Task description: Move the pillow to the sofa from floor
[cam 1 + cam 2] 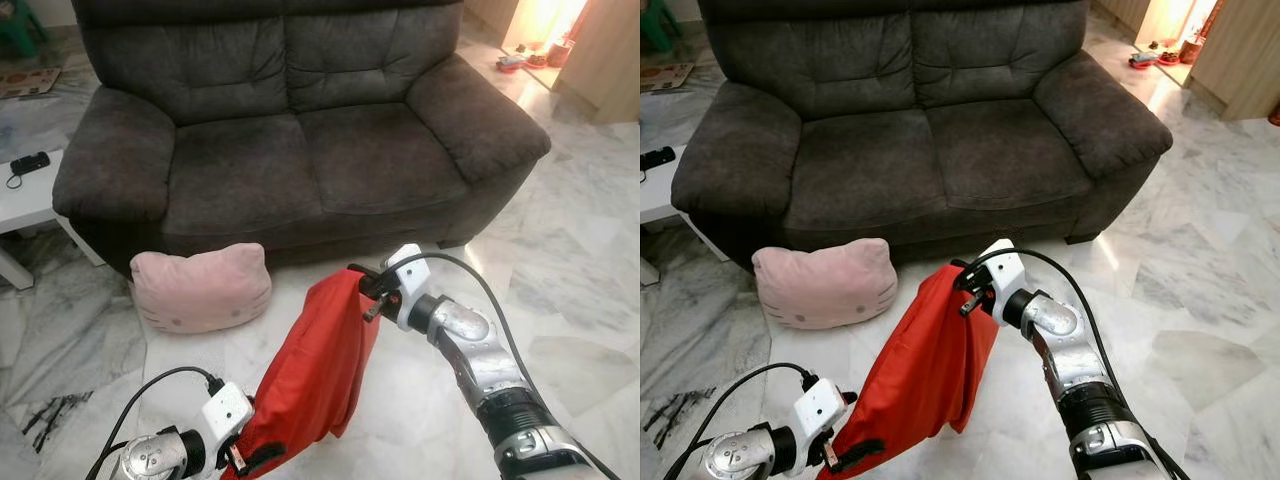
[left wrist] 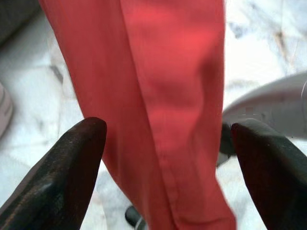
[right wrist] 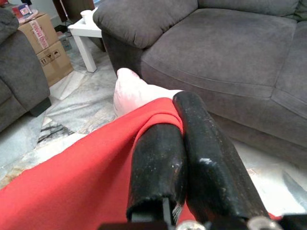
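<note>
Cloth (image 1: 315,370), red, is hanging mid-frame, right gripper (image 1: 368,292) fingers pinching it shut, left gripper (image 1: 243,452) fingers spread wide; next is lifting onto the sofa (image 1: 290,160)

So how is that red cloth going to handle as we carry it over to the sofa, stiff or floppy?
Probably floppy: the red cloth hangs in long folds below the right gripper, which pinches its top corner. It looks light, since that one pinch seems to carry it. The left gripper stands open around the lower part, so the bottom may swing. The sofa is just ahead.
</note>
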{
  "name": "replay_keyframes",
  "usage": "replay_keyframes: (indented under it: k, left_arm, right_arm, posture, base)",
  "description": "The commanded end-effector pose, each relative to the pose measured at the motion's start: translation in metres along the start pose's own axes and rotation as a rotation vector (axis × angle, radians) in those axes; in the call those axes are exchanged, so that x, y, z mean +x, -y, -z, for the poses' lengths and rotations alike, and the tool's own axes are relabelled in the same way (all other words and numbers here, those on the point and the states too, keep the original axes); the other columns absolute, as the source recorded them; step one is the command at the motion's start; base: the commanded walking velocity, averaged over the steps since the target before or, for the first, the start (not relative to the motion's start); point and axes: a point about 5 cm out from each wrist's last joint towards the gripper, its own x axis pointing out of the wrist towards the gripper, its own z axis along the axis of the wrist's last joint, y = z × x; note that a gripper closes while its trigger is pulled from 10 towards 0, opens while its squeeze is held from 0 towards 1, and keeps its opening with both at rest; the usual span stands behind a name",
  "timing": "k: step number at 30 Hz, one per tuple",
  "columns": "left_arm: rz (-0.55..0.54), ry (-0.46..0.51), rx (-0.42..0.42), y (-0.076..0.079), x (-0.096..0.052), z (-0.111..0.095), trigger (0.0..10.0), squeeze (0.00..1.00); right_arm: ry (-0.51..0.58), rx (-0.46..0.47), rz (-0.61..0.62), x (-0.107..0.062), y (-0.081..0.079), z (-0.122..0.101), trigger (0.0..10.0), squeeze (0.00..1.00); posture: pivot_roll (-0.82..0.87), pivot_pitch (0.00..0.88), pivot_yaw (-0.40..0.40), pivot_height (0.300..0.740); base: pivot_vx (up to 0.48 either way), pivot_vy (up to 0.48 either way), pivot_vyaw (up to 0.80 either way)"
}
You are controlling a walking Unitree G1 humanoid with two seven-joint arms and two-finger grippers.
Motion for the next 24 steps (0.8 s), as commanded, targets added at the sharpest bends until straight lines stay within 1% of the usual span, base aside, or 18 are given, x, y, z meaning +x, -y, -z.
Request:
replay_keyframes:
  k: [1, 5, 9, 10, 11, 12, 18, 24]
  left_arm:
    - [0.019, -0.067, -0.027, 0.007, 0.003, 0.016, 10.0, 0.00]
    - [0.010, -0.082, -0.029, 0.010, 0.006, 0.021, 10.0, 0.00]
    - [-0.061, -0.100, 0.002, 0.004, 0.009, 0.023, 10.0, 0.00]
    - [-0.080, -0.094, 0.003, 0.002, 0.009, 0.022, 7.3, 0.00]
    - [-0.098, -0.089, 0.006, 0.001, 0.010, 0.021, 4.7, 0.00]
    - [-0.126, -0.082, 0.016, -0.002, 0.010, 0.020, 0.0, 0.00]
    - [-0.154, -0.049, 0.029, -0.007, 0.011, 0.015, 0.0, 0.00]
    - [-0.140, -0.064, 0.017, -0.006, 0.012, 0.020, 0.0, 0.00]
  right_arm:
    - [0.145, -0.067, -0.002, 0.007, 0.005, -0.040, 10.0, 0.00]
    - [0.149, -0.070, 0.001, 0.006, 0.006, -0.041, 10.0, 0.00]
    - [0.151, -0.072, 0.000, 0.006, 0.006, -0.042, 10.0, 0.00]
    - [0.152, -0.071, 0.000, 0.006, 0.006, -0.042, 10.0, 0.00]
    - [0.152, -0.072, 0.001, 0.006, 0.007, -0.042, 10.0, 0.00]
    - [0.152, -0.071, 0.001, 0.006, 0.007, -0.042, 10.0, 0.00]
    - [0.154, -0.069, 0.000, 0.007, 0.006, -0.042, 10.0, 0.00]
    - [0.155, -0.066, -0.001, 0.007, 0.005, -0.042, 10.0, 0.00]
  posture:
    - [0.03, 0.096, -0.037, 0.740]
    - [0.03, 0.095, -0.037, 0.740]
    - [0.03, 0.093, -0.038, 0.740]
    - [0.03, 0.094, -0.038, 0.740]
    - [0.03, 0.093, -0.039, 0.740]
    - [0.03, 0.094, -0.040, 0.740]
    - [0.03, 0.096, -0.043, 0.740]
    - [0.03, 0.102, -0.041, 0.740]
  base:
    - [0.000, 0.000, 0.00]
    - [0.000, 0.000, 0.00]
    - [0.000, 0.000, 0.00]
    - [0.000, 0.000, 0.00]
    - [0.000, 0.000, 0.00]
    - [0.000, 0.000, 0.00]
    - [0.000, 0.000, 0.00]
    - [0.000, 0.000, 0.00]
